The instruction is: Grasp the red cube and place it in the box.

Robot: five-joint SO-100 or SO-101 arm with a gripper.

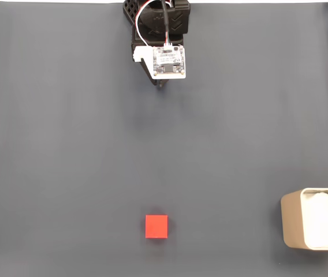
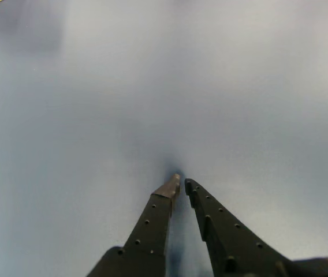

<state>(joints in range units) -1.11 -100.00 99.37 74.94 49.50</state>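
cube (image 1: 156,226): sitting near the table's (image 1: 48,144) bottom edge, about mid-width, nothing touching it.
gripper (image 2: 181,183): idling at the top edge, fingers nearly touching, carrying nothing.
box (image 1: 294,226): sitting at the bottom-right corner, partly running out of the fixed view.
risk: descending without opening the fingers first, so they'd shove the cube away; long reach adding aim error.

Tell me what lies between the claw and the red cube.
Nothing: in the fixed view, bare grey mat runs from the claw down to the red cube.
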